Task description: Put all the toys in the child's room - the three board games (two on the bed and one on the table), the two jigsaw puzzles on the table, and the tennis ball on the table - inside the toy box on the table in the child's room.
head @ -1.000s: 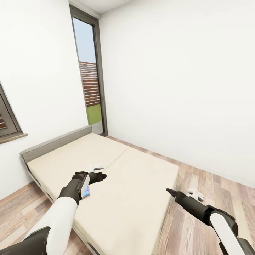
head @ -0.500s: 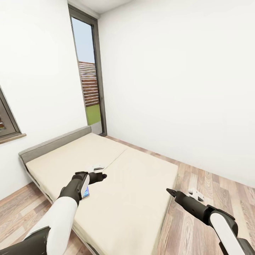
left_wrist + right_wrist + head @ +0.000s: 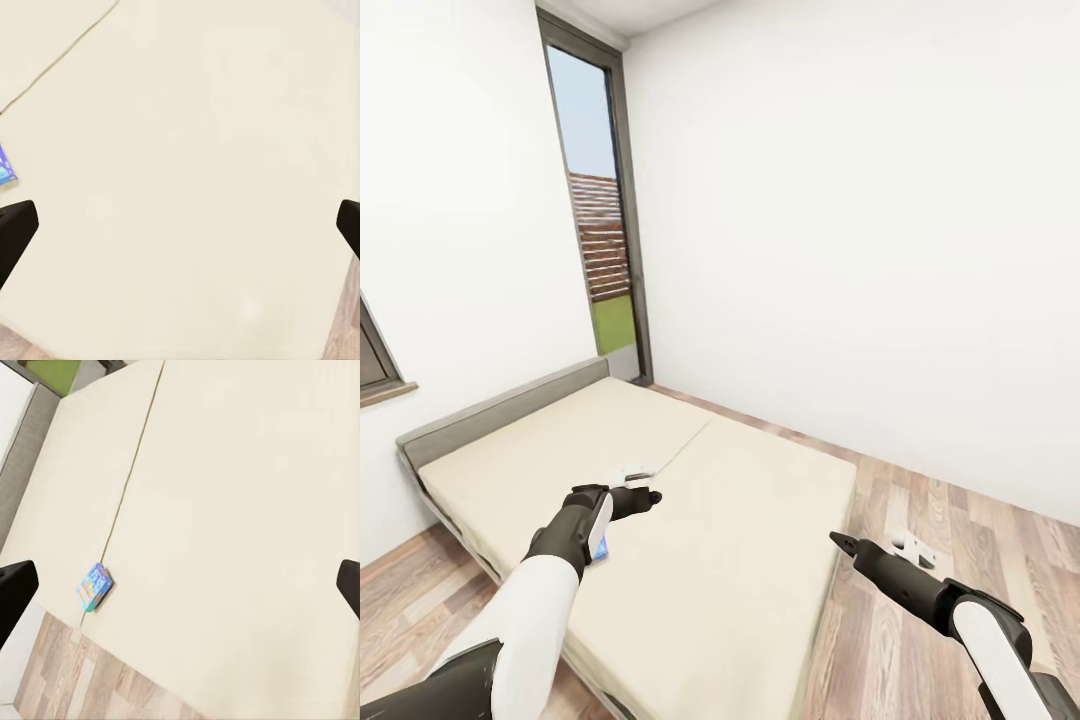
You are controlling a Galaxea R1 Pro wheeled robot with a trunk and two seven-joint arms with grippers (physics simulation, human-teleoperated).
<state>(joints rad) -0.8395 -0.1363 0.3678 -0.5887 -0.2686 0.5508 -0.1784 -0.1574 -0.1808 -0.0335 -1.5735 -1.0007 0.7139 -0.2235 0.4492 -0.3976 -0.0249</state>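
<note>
A small blue board game lies on the beige bed, near its front left edge, half hidden behind my left forearm. My left gripper hovers open above the mattress, just beyond the box, and the left wrist view catches the blue board game at the picture's edge. My right gripper hangs open at the bed's right edge. From the right wrist view the blue board game sits by the mattress seam. The table, toy box, jigsaw puzzles and tennis ball are out of view.
A tall narrow window stands in the far corner behind the grey headboard. White walls close the room at left and back. Wood floor runs along the bed's right side.
The whole view has shifted: bed, window and walls sit further left in the picture. Both arms hold the same pose and both grippers stay open.
</note>
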